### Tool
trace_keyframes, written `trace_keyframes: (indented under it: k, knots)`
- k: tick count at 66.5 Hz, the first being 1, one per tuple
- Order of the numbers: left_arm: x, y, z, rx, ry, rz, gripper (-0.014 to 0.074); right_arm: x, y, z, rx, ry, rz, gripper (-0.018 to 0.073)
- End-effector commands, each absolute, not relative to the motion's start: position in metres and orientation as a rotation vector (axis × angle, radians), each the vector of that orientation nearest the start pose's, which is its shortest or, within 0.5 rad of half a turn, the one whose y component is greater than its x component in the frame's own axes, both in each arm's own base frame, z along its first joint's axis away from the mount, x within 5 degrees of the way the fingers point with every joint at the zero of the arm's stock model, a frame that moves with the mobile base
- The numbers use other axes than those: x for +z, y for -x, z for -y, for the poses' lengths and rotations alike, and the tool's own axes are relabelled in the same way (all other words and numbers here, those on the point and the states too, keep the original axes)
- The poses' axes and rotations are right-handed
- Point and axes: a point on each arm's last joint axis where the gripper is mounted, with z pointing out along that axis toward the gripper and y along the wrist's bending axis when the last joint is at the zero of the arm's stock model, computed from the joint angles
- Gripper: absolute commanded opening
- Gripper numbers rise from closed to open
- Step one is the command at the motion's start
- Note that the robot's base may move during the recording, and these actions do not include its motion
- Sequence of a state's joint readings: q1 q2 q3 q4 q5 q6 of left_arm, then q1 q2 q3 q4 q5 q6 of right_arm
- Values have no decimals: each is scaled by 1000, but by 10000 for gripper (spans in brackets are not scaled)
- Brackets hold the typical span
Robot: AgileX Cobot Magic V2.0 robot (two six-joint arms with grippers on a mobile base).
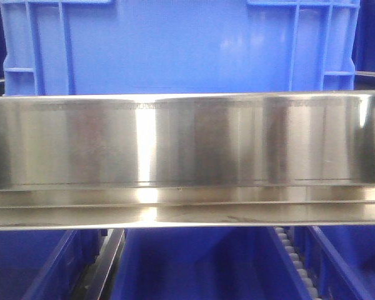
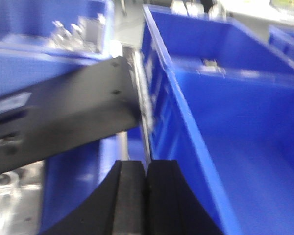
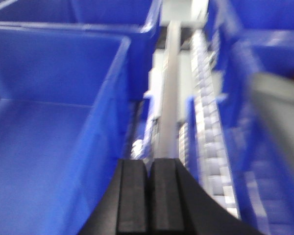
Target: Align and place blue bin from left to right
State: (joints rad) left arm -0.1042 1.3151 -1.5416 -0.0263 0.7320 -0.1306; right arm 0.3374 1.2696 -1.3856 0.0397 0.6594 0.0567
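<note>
At far left, the left hand (image 2: 146, 196) hangs with its pads pressed flat together and nothing between them. It is poised above a steel rail (image 2: 139, 83) that divides the rack. A black bracket (image 2: 63, 117) crosses in beside it, and a deep open bin (image 2: 245, 147) lies just to the right of the rail. Closed and empty like this, the hand looks better set to nudge a wall than to grip a rim.

At centre, seen from the front, the blue bin (image 1: 175, 44) stands upright on the upper level behind a polished steel bar (image 1: 187, 150). The bar appears to be the shelf's front lip, stopping the bin from sliding forward. The bin's broad ribbed wall faces the camera squarely and spans nearly the whole width. Its long axis runs left to right along the bar, and its open top points up, past the frame. Darker lower bins (image 1: 194, 262) and a roller track (image 1: 297, 262) show beneath the bar.

At right, the right hand (image 3: 149, 196) is likewise closed on itself and carries nothing. It hangs over the gap between a second open bin (image 3: 54, 127) and a line of rollers (image 3: 206, 137), which presumably let bins glide along the row. Whether either wrist view shows the task's bin cannot be told, and neither hand is seen touching it.
</note>
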Motion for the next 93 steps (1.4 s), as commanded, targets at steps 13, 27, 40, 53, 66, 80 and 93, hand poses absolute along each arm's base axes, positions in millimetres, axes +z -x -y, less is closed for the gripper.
trace_keyframes:
  k: [13,27,40,53,66,80,93]
  knots:
    - [471,-322,75,-85,70,-2080,-111,439,-302,-127,292,279,-2118,-64]
    - [463,-350,92,-89,91,-2166,-111,430,-326,-154,271,328,-2249,-64]
    - [455,-359,94,-78,92,-2192,-111,431,-341,-173,266,362,-2250,-64]
    - [456,-359,93,-67,91,-2189,-111,425,-348,-178,258,368,-2277,-64]
    - [455,-359,93,-66,91,-2190,-111,422,-350,-177,250,342,-2295,-64]
    - [455,-359,93,-66,91,-2190,-111,422,-349,-177,249,342,-2299,203]
    - [455,-358,93,-65,92,-2192,-111,421,-352,-179,265,319,-2285,267]
